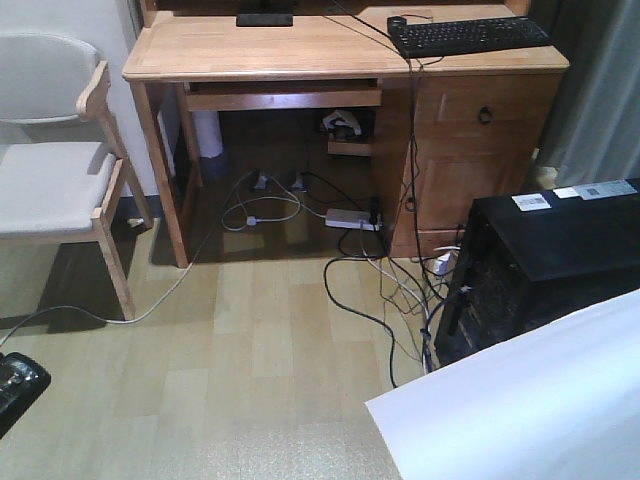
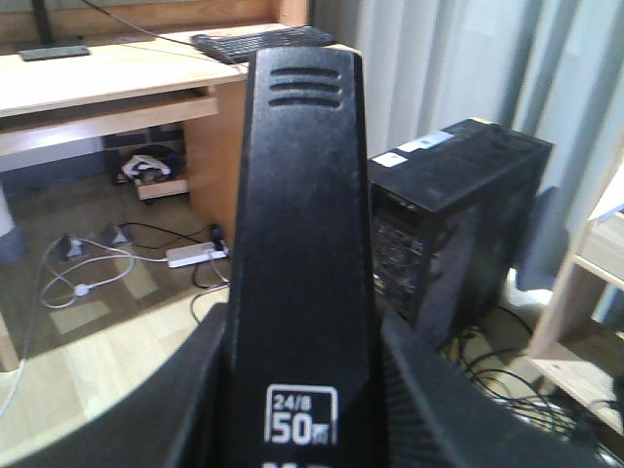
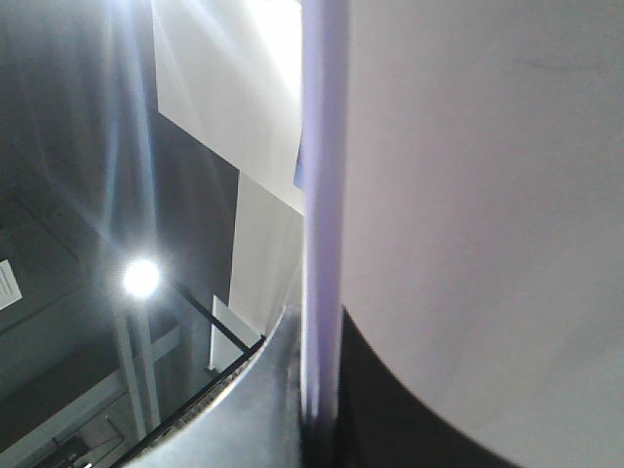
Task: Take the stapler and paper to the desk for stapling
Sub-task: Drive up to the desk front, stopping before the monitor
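1. Left gripper (image 2: 297,400): clamped narrow on the stapler (image 2: 297,195). Dark fingers (image 2: 166,409) press its 2 sides at the bottom of the left wrist frame.
2. The stapler's black top arm rises up the frame centre, with 3 grooves near the tip and a white "50" label low down. It is off the desk.
3. Right gripper (image 3: 322,424): pinching the paper (image 3: 487,195). The sheet's edge runs as a pale vertical line down the frame centre and drops between the 2 fingers at the bottom.
4. Front view: the paper (image 1: 520,400) fills the lower right corner, white, tilted, well apart from the desk (image 1: 300,50).
5. The desk sits at the top of the frame with a light wood top. A black keyboard (image 1: 465,35) lies at its upper right.
6. Below the desk: a white power strip (image 1: 350,218) and loose cables (image 1: 350,270) on the floor.
7. A black computer tower (image 1: 540,260) stands at right, between the desk and the paper.
8. A chair (image 1: 50,150) with a grey seat stands at upper left, beside the desk.
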Controlling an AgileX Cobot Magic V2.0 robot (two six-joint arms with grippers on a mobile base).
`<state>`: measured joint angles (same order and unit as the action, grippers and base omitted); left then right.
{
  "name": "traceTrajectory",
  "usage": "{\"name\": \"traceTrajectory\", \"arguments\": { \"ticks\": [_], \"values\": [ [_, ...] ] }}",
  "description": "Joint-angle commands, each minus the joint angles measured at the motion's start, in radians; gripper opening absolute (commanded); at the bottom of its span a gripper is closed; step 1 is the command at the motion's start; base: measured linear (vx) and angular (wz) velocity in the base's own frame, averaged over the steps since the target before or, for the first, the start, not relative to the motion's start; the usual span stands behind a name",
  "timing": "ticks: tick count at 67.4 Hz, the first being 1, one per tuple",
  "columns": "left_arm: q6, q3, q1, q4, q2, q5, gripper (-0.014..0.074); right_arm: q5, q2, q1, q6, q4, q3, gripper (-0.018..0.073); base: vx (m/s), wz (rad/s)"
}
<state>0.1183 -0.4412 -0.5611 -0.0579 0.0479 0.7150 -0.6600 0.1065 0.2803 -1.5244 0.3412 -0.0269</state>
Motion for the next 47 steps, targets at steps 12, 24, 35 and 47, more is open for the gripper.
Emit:
{"name": "traceTrajectory", "arguments": {
  "ticks": [12,24,35,47],
  "values": [
    [0.002,-0.031,-0.004,-0.002,0.015,-0.119,-0.0006,-0.06,0.01,-0.001,0.005,-0.011,-0.003,-0.0002,0.16,0.08],
    [0.002,-0.031,-0.004,-0.002,0.015,-0.119,-0.0006,-0.06,0.01,-0.001,0.005,-0.011,-0.003,-0.0002,0.2,0.02],
    [0.002,-0.031,-0.004,-0.002,0.015,-0.119,-0.0006,-0.06,0.01,-0.001,0.005,-0.011,-0.003,-0.0002,0.23,0.0],
    [0.002,-0.031,-0.004,-0.002,0.015,-0.119,-0.0006,-0.06,0.01,-0.001,0.005,-0.011,-0.003,-0.0002,0.25,-0.01]
  ]
}}
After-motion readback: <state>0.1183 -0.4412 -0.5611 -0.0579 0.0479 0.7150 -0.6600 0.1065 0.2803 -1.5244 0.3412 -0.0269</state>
